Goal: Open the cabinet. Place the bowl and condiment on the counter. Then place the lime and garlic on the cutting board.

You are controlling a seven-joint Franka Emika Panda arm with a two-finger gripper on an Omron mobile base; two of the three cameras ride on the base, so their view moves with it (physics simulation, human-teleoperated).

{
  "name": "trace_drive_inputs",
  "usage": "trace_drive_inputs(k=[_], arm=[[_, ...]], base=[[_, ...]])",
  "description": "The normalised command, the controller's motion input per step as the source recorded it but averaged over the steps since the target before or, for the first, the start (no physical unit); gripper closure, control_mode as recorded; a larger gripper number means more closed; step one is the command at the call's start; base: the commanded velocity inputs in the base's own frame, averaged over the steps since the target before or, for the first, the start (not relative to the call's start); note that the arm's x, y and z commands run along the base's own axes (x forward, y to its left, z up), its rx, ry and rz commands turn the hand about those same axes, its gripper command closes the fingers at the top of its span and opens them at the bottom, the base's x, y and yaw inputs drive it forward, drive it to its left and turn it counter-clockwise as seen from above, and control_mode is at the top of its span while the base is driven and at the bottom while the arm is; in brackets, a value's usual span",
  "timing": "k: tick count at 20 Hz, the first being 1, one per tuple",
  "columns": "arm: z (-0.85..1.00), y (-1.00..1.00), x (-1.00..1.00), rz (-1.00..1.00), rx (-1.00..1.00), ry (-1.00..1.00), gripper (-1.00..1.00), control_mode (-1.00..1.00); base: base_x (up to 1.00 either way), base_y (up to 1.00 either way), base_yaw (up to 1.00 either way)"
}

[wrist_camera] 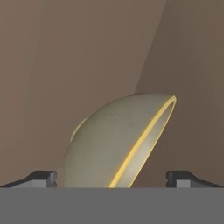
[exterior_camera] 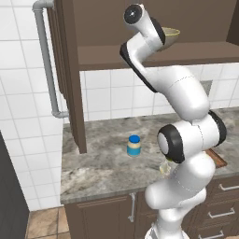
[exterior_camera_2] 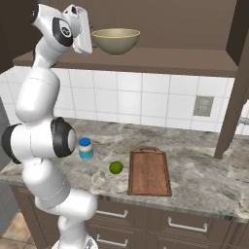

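The cabinet is seen already open, and the bowl is found standing upright on its shelf, above the surface. The tool is held up at shelf height, just beside the bowl, with its fingertips set wide apart and nothing clamped between them. In the hand view the bowl is framed directly ahead, between the two tips, with its yellowish rim running as a slanted line from the lower middle up to the right; that view is rolled with the hand, so the slant is taken to be the camera's and not the bowl's. It cannot be told whether the tips are touching the bowl, though a gap seems to be left. In the right base view the hand is seen at the bowl's near-left side, so the bowl lies straight ahead of the tool, deeper into the cabinet. A short advance, by which one finger is brought inside the rim and one outside, is judged to be called for next. The condiment is seen down on the surface, with the lime near it, just beside the cutting board.
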Motion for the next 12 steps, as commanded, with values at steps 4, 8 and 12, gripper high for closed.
trace_drive_inputs(k=[4,8,12], arm=[[0.0,-0.1,0.34,-0.06,0.0,-0.04,-1.0,-1.0],[-0.06,-0.15,0.11,-0.06,0.0,-0.02,-1.0,-1.0],[-0.05,-0.18,0.2,-0.06,0.0,0.0,-1.0,-1.0]], base=[[0.0,0.0,0.0],[0.0,0.0,0.0],[0.0,0.0,0.0]])
